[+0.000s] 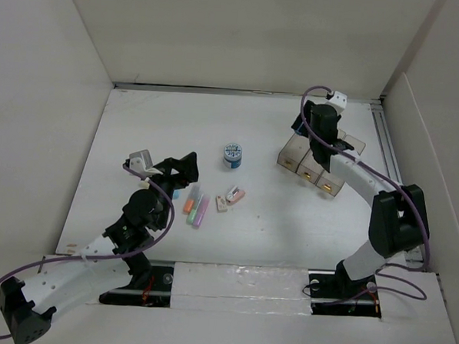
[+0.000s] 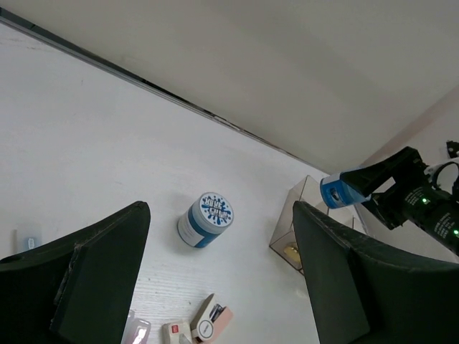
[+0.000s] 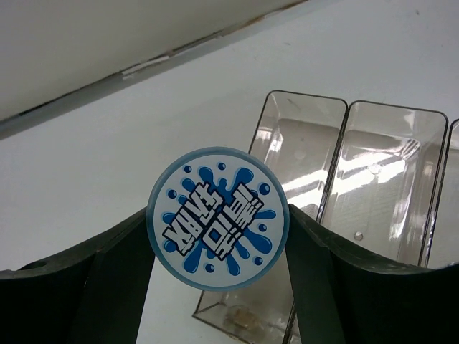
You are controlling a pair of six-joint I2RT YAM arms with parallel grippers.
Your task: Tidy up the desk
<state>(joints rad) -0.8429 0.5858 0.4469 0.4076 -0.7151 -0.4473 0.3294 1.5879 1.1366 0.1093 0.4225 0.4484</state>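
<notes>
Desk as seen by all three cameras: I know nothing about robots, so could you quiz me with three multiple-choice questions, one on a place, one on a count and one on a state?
1. Where is the tub between the right jaws?
A) over the clear tray
B) lying among the markers
C) against the far wall

2. How many round blue-and-white tubs are in view?
A) one
B) two
C) four

3. How do the left jaws stand?
A) open and empty
B) shut on a marker
C) shut on the tray

Answers:
1 A: the right wrist view shows the tray's compartments just behind it.
2 B: one is gripped, and a second tub stands on the desk.
3 A: the left wrist view shows a wide gap with nothing in it.
</notes>
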